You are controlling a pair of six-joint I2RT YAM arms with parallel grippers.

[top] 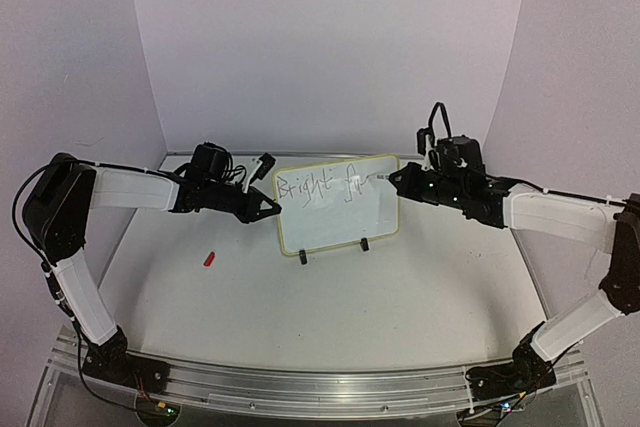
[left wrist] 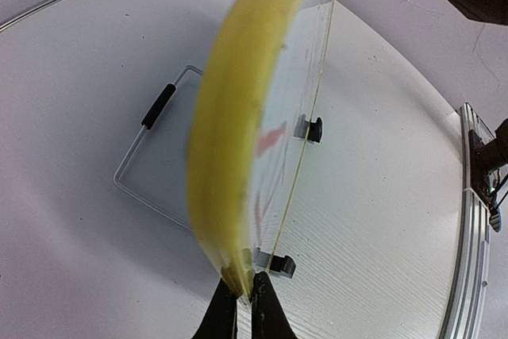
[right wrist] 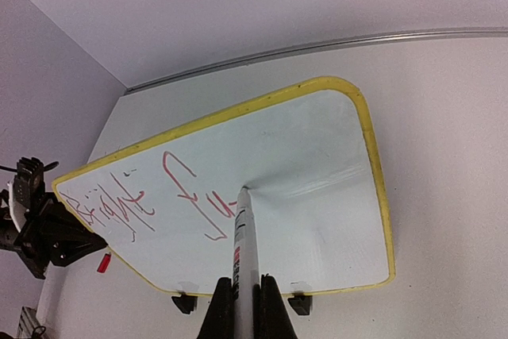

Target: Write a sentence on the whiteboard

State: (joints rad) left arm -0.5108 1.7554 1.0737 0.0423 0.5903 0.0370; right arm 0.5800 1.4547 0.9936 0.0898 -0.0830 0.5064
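At the tip of the marker, which the closed right claw clamps, the sentence on the whiteboard is part written. 1 word and the start of a 2nd stand to the left of the tip, so writing is judged to be the step in hand. The left claw is closed on the board's yellow rim at the edge far from the right claw. The next move likely calls for light tip contact and strokes into the bare white area right of and below the tip, stopping short of the rim.
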